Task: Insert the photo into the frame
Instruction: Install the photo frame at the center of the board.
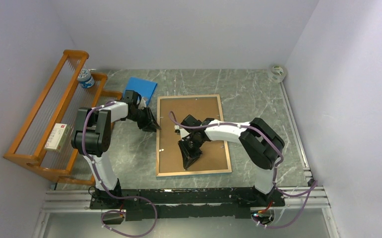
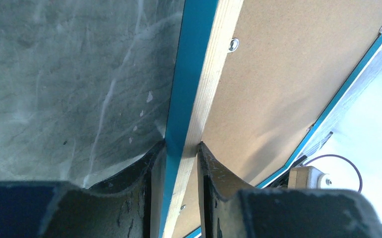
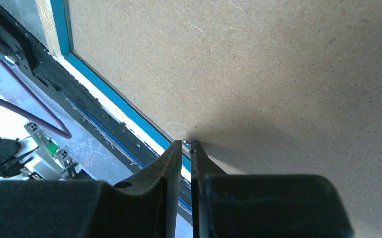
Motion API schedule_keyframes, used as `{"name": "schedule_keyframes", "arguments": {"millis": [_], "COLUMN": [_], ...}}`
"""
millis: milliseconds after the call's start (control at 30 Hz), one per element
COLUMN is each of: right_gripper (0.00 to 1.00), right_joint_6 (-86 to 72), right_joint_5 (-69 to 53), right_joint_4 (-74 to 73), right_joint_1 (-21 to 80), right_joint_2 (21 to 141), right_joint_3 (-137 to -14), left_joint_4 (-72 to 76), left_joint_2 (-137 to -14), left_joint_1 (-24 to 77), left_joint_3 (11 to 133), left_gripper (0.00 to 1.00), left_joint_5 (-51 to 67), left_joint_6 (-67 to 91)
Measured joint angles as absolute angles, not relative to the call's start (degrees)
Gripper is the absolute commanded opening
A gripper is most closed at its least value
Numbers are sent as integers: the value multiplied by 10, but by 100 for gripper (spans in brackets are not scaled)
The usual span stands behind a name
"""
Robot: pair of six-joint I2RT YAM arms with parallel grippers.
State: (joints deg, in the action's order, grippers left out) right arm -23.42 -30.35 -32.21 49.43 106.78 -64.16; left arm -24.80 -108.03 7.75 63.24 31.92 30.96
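Observation:
The frame [image 1: 225, 134] lies face down mid-table, light wood up, with a brown backing board [image 1: 204, 106] inside it. My left gripper [image 1: 154, 126] is shut on the frame's left rail. In the left wrist view its fingertips [image 2: 181, 144] clamp the turquoise-and-wood rail [image 2: 199, 59] from both sides. My right gripper [image 1: 186, 163] points down onto the board near the frame's near edge. In the right wrist view its jaws [image 3: 188, 143] stand a narrow slit apart at the board's [image 3: 253, 64] rim, by the blue inner edge [image 3: 114, 99]. A small shiny bit sits at the tips. The photo is out of view.
An orange wooden rack [image 1: 45, 124] stands along the left wall, holding a white box [image 1: 57, 136] and a small jar [image 1: 85, 78]. A flat blue pad [image 1: 140, 89] lies behind the left gripper. A tape roll [image 1: 277, 73] sits in the far right corner.

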Motion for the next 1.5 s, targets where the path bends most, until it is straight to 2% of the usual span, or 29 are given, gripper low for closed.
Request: {"name": "schedule_keyframes", "arguments": {"millis": [367, 467, 700, 1033, 1133, 1300, 1500], "right_gripper": [28, 27, 14, 16, 20, 31, 36], "right_joint_6": [-246, -247, -255, -256, -256, -267, -291], "right_joint_5": [-327, -330, -336, -361, -371, -373, -295], "right_joint_4": [-298, -293, -281, -253, -250, -249, -265], "right_joint_1": [495, 495, 495, 493, 493, 495, 515], "right_joint_2": [1058, 1056, 1054, 1049, 1052, 1052, 1016], "right_joint_3": [-622, -618, -604, -582, -581, -582, -582], "left_joint_4": [-255, -256, -255, -257, -255, -251, -251], "left_joint_2": [-1078, -1078, -1078, -1078, -1078, -1078, -1069], "left_joint_1": [78, 78, 78, 78, 78, 77, 79], "left_joint_3": [630, 630, 627, 624, 622, 618, 613], "left_gripper": [31, 29, 22, 22, 22, 32, 57], "left_joint_5": [322, 322, 324, 328, 331, 334, 329], "left_joint_6": [310, 311, 314, 328, 332, 339, 347]}}
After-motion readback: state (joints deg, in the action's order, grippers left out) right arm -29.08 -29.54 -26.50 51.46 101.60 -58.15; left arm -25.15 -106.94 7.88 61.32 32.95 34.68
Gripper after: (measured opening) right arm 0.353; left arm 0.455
